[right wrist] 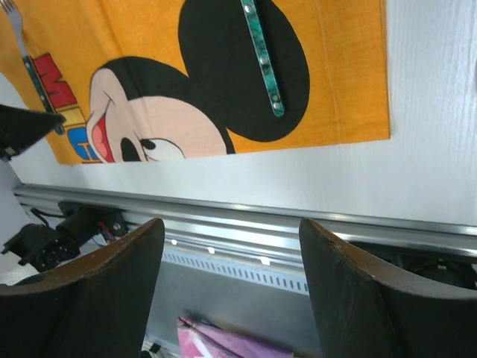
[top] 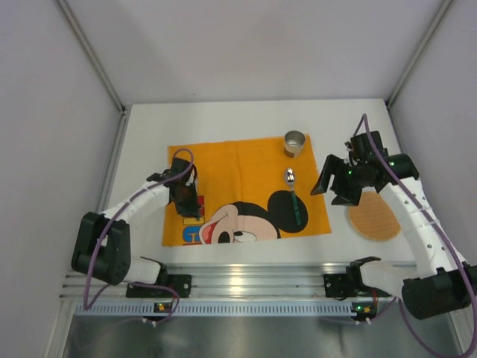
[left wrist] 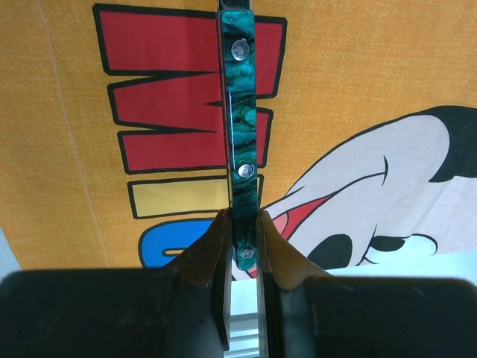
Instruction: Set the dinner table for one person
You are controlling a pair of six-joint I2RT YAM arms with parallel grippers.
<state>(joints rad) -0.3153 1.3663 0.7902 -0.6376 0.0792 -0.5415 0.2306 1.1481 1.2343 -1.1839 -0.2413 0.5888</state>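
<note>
An orange Mickey Mouse cloth (top: 238, 160) lies spread on the white dinner table (top: 223, 123). My left gripper (left wrist: 243, 224) is shut on the near end of a fork's green riveted handle (left wrist: 241, 112), over the red letters at the cloth's left side (top: 188, 203). The fork's tines (right wrist: 11, 11) point away from the arm bases. A spoon (top: 291, 179) with a green handle (right wrist: 262, 56) lies on Mickey's black ear. My right gripper (top: 332, 190) hovers open beside the cloth's right edge, nothing between its fingers (right wrist: 119, 261).
A small metal cup (top: 294, 142) stands at the cloth's far right corner. A round brown plate (top: 375, 218) lies on the table right of the cloth, partly under the right arm. The aluminium rail (top: 246, 280) runs along the near edge.
</note>
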